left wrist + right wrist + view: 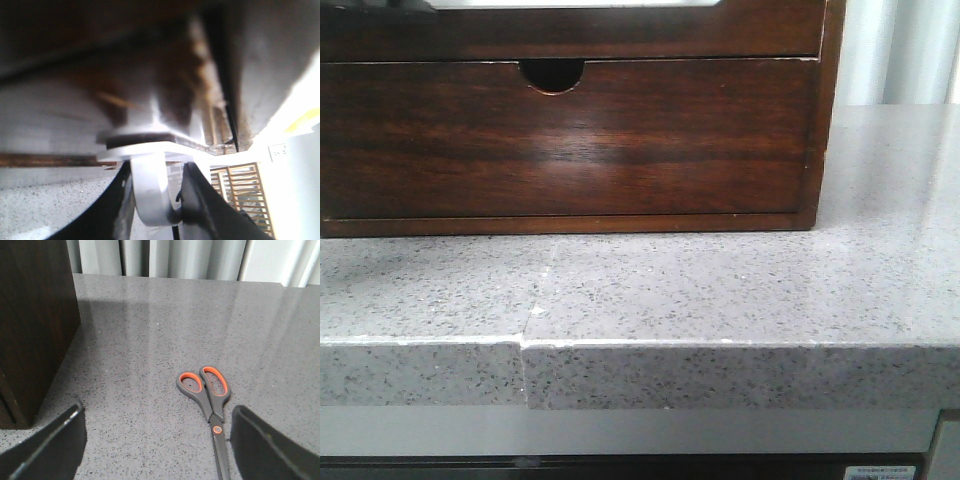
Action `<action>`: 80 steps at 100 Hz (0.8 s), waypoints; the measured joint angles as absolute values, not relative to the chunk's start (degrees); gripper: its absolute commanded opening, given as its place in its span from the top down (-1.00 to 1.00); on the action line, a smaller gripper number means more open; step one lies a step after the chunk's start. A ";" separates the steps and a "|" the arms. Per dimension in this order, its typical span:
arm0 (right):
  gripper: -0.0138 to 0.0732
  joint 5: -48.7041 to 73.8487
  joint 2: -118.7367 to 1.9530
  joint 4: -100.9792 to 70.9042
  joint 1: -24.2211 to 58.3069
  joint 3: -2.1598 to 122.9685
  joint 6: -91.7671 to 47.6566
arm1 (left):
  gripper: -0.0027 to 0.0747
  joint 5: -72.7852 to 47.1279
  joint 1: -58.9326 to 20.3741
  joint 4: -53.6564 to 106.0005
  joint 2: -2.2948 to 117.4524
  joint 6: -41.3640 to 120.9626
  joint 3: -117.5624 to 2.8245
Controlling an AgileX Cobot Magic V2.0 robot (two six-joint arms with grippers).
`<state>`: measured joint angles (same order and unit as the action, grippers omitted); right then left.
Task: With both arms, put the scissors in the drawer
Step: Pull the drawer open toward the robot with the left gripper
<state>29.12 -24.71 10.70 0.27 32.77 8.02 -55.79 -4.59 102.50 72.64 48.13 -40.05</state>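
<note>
The front view cuts the upper drawer (570, 30) off at the top, so only its lower strip and a sliver of white show; its inside is hidden. Below it sits one drawer front with a half-round notch (552, 75), closed, contents unseen. The left wrist view is blurred: the left gripper (157, 200) pinches a white curved piece (150, 192) under dark wood. One pair of scissors (207, 400), grey with orange-lined handles, lies flat on the speckled counter (150, 340), right of the cabinet (32, 325), between the spread fingers of the right gripper (157, 440), touching neither.
</note>
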 measured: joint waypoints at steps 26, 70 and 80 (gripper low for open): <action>-0.55 29.12 -24.71 10.70 0.27 32.77 8.02 | 0.98 -57.11 -4.47 103.45 72.87 47.62 -39.69; -0.55 29.22 -24.71 10.70 0.27 32.77 8.02 | 0.98 -54.07 -4.34 99.99 60.95 45.03 -33.41; -0.55 29.22 -24.71 10.70 0.27 32.77 8.02 | 0.98 -54.18 -4.34 100.11 56.86 44.67 -30.25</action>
